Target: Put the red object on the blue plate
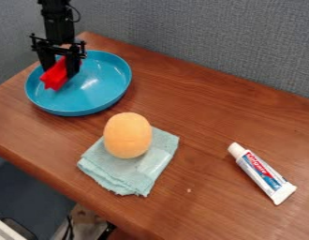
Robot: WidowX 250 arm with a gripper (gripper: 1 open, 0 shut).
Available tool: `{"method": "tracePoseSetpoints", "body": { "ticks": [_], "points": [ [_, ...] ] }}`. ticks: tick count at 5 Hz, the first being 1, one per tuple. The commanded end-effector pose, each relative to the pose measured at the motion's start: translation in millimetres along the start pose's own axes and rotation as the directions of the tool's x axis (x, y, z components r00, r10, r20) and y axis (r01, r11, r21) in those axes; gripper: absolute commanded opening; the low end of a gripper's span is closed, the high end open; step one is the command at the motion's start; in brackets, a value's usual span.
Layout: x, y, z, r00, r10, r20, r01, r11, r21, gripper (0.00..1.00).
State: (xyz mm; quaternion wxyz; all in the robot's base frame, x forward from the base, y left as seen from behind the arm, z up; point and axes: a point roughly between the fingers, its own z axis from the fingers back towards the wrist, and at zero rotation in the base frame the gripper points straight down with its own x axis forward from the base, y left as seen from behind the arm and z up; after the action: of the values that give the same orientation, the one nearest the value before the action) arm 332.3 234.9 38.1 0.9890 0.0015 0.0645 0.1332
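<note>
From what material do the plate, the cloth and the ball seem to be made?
Plate: likely plastic, smooth and slightly glossy, by its even blue colour and soft shine.
Cloth: fabric, matte, by its folded layers and soft edges.
Ball: perhaps foam or rubber, dull; the picture leaves it open.
</note>
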Motion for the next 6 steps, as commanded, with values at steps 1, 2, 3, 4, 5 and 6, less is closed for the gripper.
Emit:
{"method": "tracePoseSetpoints", "body": {
  "ticks": [1,2,3,4,5,6],
  "points": [
    [0.3,10.5,23.9,0.998,0.024,0.057,-0.025,0.999,0.021,0.0],
    [-1.1,10.3,24.0,0.998,0.028,0.05,-0.029,0.999,0.02,0.0],
    [-2.5,10.0,24.3,0.999,0.031,0.045,-0.032,0.999,0.018,0.0],
    [-4.1,8.4,26.6,0.999,0.029,0.043,-0.03,0.999,0.015,1.0],
    [-6.0,4.4,37.3,0.998,0.024,0.058,-0.025,1.0,0.005,1.0],
    [-7.5,-0.8,53.8,0.996,0.014,0.085,-0.014,1.0,-0.007,1.0]
  ]
}}
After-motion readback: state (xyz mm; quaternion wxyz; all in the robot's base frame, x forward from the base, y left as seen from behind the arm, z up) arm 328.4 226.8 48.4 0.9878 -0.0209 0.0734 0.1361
